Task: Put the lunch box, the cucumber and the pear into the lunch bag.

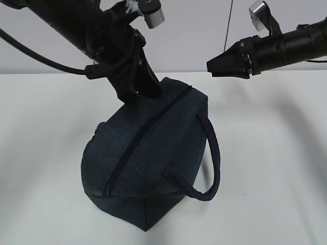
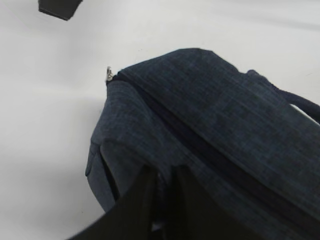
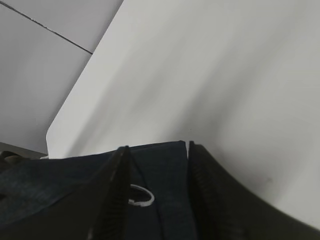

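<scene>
Dark blue lunch bag in the middle of the exterior view, tipped up on one end on the white table. Zipper running from upper right to lower left, zipped shut. Rope handle looping out at the right side.

Left gripper at the upper left, down on the top end of the bag. Fingers clenched tight on the blue cloth, seen at the bottom of the left wrist view.

Right gripper at the upper right, up in the air and apart from the bag. Fingers spread, nothing held. Silver ring pull showing low between them in the right wrist view.
</scene>
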Action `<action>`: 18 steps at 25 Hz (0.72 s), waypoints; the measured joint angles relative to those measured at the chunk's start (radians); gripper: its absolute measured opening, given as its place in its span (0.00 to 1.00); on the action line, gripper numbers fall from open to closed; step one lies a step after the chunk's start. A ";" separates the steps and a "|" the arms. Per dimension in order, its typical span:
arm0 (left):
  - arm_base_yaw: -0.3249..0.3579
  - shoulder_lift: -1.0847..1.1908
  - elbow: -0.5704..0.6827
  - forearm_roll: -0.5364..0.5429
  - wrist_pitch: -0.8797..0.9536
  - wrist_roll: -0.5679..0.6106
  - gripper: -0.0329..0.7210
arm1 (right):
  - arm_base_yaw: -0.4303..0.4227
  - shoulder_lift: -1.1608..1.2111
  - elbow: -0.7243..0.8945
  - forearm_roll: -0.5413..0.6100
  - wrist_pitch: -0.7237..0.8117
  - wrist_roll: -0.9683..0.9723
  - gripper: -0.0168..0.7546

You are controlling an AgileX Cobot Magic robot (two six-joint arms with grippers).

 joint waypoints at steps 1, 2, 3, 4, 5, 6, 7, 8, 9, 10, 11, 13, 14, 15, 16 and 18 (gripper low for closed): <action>0.000 0.000 0.000 0.000 0.000 0.000 0.09 | 0.000 -0.013 0.026 0.000 0.000 -0.013 0.42; 0.000 0.000 0.000 0.000 0.000 0.000 0.09 | 0.000 -0.022 0.050 0.000 0.000 -0.026 0.42; 0.000 0.000 0.000 0.000 0.000 0.000 0.09 | 0.000 -0.032 0.075 0.000 0.000 -0.040 0.42; 0.000 0.000 0.000 0.000 0.000 0.000 0.09 | 0.000 -0.037 0.108 0.000 0.000 -0.056 0.43; 0.000 0.000 0.000 0.000 0.000 0.000 0.09 | 0.000 -0.042 0.130 0.000 0.001 -0.067 0.45; 0.000 0.000 0.000 0.000 0.000 0.000 0.09 | 0.000 -0.044 0.150 0.000 0.001 -0.078 0.48; 0.000 0.000 0.000 0.000 0.000 0.000 0.09 | 0.000 -0.044 0.165 0.000 0.001 -0.086 0.51; 0.000 0.000 0.000 0.000 -0.001 0.000 0.09 | 0.000 -0.044 0.182 0.000 0.002 -0.094 0.55; 0.000 0.000 0.000 0.000 -0.001 0.000 0.09 | 0.000 -0.044 0.189 0.000 0.004 -0.098 0.57; 0.000 0.000 0.000 0.000 -0.001 0.000 0.09 | 0.000 -0.044 0.192 0.000 0.004 -0.103 0.59; 0.000 0.000 0.000 0.000 -0.001 0.000 0.09 | 0.000 -0.045 0.193 0.000 0.006 -0.106 0.60; 0.000 0.000 0.000 0.000 -0.002 0.000 0.09 | 0.000 -0.046 0.194 0.000 0.006 -0.120 0.60; 0.000 0.000 0.000 0.000 -0.002 0.000 0.09 | 0.000 -0.048 0.194 0.000 0.006 -0.121 0.61; 0.000 0.000 0.000 0.000 -0.002 0.000 0.09 | 0.000 -0.048 0.194 0.000 0.006 -0.124 0.61; 0.000 0.000 0.000 0.000 -0.002 0.000 0.09 | 0.000 -0.048 0.194 0.000 0.006 -0.128 0.61; 0.000 0.000 0.000 0.000 -0.002 0.000 0.09 | 0.002 -0.048 0.194 0.000 0.006 -0.134 0.61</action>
